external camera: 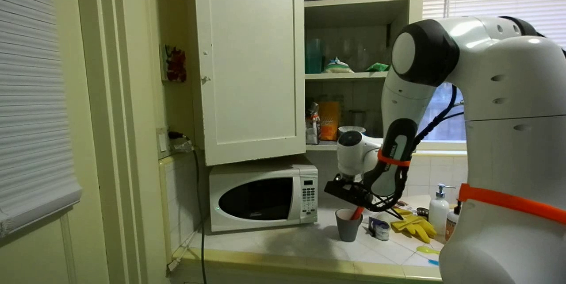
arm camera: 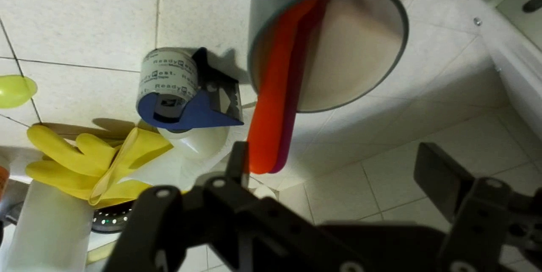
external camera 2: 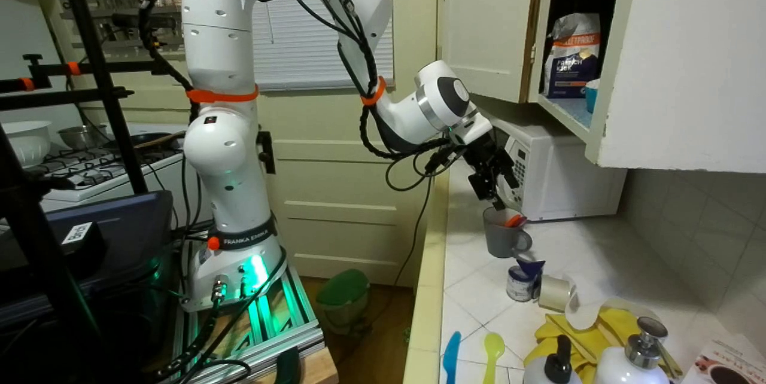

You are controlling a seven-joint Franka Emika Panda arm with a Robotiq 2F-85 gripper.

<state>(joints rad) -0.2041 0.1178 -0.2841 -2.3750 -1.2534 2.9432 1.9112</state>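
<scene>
The gripper (arm camera: 334,162) hangs tilted just above a gray mug (external camera 2: 499,240), its two fingers (arm camera: 440,179) standing wide apart. Below the fingertips, the mug sits upright on the white tiled countertop (external camera 2: 473,288). An orange utensil (arm camera: 271,123) leans in it, its handle sticking out past the rim toward the fingers; in the wrist view the handle's end lies just beside one finger, and whether they touch cannot be told. A purple utensil (arm camera: 292,102) lies along the orange one, on the side facing the other finger. Out beyond the finger nearest the orange handle is a dispenser of ReadyPost tape (arm camera: 171,75), near the mug but apart from it. Farther from the fingers on that same side lie yellow rubber gloves (arm camera: 84,157), a lime-green spoon (external camera 2: 494,348) and a blue plastic knife (external camera 2: 452,355), with a white soap dispenser (external camera: 438,215) well away. On the opposite side of the fingers, near them, stands a white microwave (external camera: 256,200); higher than the fingers are open cabinet shelves (external camera: 353,3).
</scene>
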